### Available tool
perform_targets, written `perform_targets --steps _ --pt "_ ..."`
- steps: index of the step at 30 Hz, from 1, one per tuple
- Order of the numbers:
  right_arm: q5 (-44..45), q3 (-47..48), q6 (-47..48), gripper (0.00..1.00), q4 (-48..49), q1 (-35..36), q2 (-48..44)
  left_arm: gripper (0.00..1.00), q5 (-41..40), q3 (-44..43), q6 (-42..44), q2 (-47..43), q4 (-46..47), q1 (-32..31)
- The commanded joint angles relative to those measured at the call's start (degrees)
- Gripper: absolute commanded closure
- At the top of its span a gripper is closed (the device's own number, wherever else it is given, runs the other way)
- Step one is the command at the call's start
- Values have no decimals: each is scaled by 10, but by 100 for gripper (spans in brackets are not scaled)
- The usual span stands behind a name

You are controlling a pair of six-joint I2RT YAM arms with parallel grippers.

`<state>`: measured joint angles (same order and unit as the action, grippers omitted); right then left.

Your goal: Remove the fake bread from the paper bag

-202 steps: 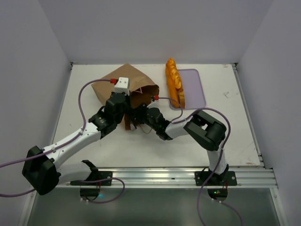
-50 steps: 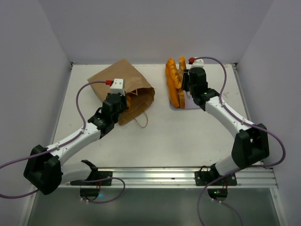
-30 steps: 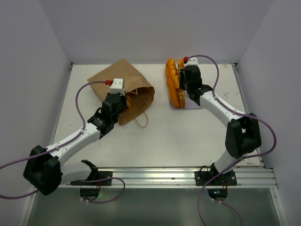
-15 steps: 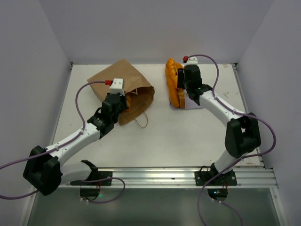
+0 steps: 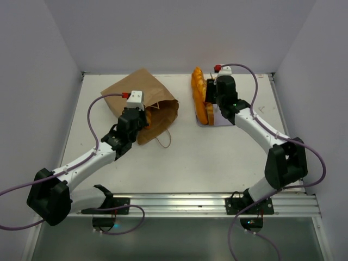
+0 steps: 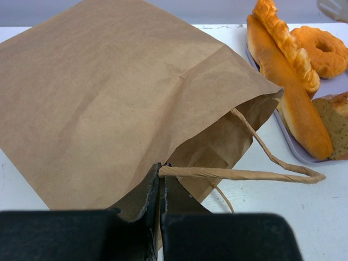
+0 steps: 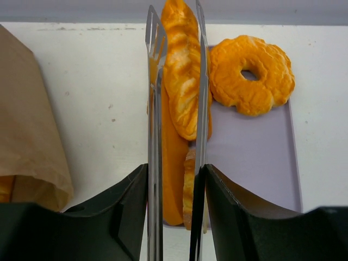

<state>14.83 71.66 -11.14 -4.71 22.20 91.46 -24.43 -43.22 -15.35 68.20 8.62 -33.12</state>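
The brown paper bag (image 5: 142, 93) lies flat at the back left, its mouth facing right. My left gripper (image 6: 161, 175) is shut on the bag's (image 6: 109, 92) upper mouth edge where the cord handle (image 6: 244, 174) starts. My right gripper (image 7: 174, 179) holds metal tongs (image 7: 154, 109) over the lavender tray (image 7: 255, 157). The tong arms stand on either side of a scored loaf (image 7: 182, 81) lying on a longer loaf. I cannot tell whether they pinch it. A ring-shaped bread piece (image 7: 251, 73) lies on the tray. An orange bit (image 7: 5, 187) shows inside the bag.
The tray (image 5: 224, 117) sits at the back right with the loaves (image 5: 200, 98) along its left edge. A rough brown slice (image 6: 334, 119) also lies on it. White walls close in the table on three sides. The bag's loose handle (image 5: 163, 140) trails toward the front.
My right arm has gone from the bag's mouth to the tray with the tongs, and in the last second it shifted only slightly. My left gripper has kept hold of the bag.
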Motion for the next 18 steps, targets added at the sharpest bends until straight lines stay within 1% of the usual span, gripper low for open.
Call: perform_targets --steps 1,8,13,18 --pt "-36 -26 -24 52 24 7 -84 100 -3 4 8 -15 33 4" --pt "-75 -108 -55 52 14 38 -165 100 0 3 7 -16 33 4" --pt "-75 -174 -77 52 2 79 -225 100 -4 2 7 -17 32 4" --pt "-74 -214 -99 52 -27 121 -302 100 -2 3 8 -15 33 4"
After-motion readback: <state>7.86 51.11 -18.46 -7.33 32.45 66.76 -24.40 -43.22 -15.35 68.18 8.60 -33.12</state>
